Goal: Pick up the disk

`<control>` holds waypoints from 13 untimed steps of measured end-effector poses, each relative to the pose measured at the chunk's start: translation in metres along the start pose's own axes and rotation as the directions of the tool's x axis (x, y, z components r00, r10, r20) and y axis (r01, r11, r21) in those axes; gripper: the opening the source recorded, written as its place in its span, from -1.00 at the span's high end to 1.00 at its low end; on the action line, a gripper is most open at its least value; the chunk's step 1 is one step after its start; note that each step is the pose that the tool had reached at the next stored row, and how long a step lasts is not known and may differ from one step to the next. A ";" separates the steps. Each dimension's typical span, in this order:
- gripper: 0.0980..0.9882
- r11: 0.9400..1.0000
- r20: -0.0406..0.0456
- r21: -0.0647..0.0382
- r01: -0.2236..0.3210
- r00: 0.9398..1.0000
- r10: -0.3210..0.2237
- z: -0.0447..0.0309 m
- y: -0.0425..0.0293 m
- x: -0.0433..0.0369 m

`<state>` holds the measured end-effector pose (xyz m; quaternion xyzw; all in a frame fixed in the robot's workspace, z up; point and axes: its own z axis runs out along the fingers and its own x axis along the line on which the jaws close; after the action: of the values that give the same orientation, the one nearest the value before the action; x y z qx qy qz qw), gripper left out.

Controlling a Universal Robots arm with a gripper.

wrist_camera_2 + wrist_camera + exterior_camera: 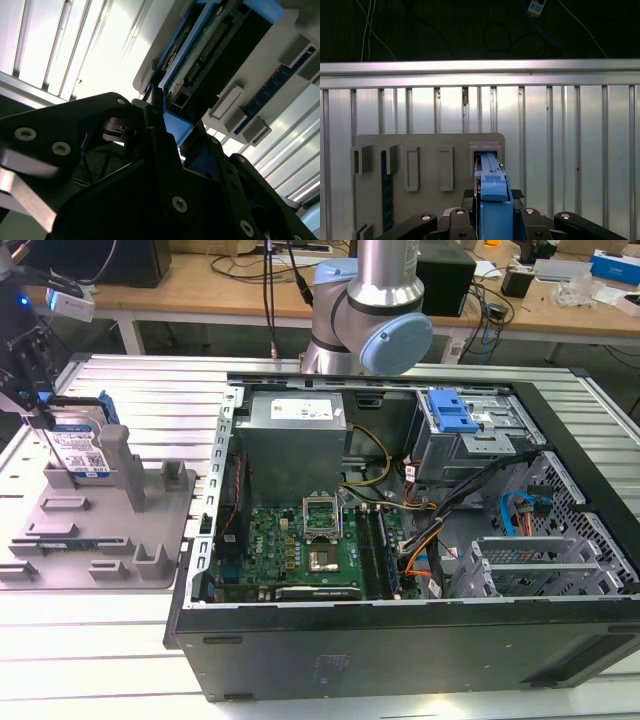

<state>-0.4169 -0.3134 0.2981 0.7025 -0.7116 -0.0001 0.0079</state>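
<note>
The disk (77, 448) stands on edge in the grey holder (120, 535) at the exterior view's left, its white-and-blue label facing the camera. My gripper (38, 412) comes down onto its upper edge from above. In the first wrist view the disk (491, 180) is edge-on with its blue rail up, and my gripper (492, 194) is shut on it, one finger against each flat side. The second wrist view has the disk's (212, 47) connector end and blue rail rising from my gripper (161, 117). I cannot tell whether the disk's lower edge still sits in the holder's slot.
An open computer case (400, 540) with a motherboard and a blue drive-bay bracket (450, 412) lies to the exterior view's right of the holder. The arm's base (372, 315) stands behind it. Grey upright posts (118, 455) rise beside the disk. The table (570, 150) is ribbed metal.
</note>
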 end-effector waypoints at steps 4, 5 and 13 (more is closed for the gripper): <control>0.40 1.000 0.001 0.000 0.000 1.000 0.000 0.0001 -0.0001 0.0003; 0.40 1.000 0.003 0.000 0.000 1.000 0.000 0.0001 -0.0001 0.0006; 0.40 1.000 0.014 0.000 0.000 1.000 0.000 -0.0059 0.0001 0.0024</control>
<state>-0.4169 -0.3156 0.3040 0.7025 -0.7117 -0.0049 0.0031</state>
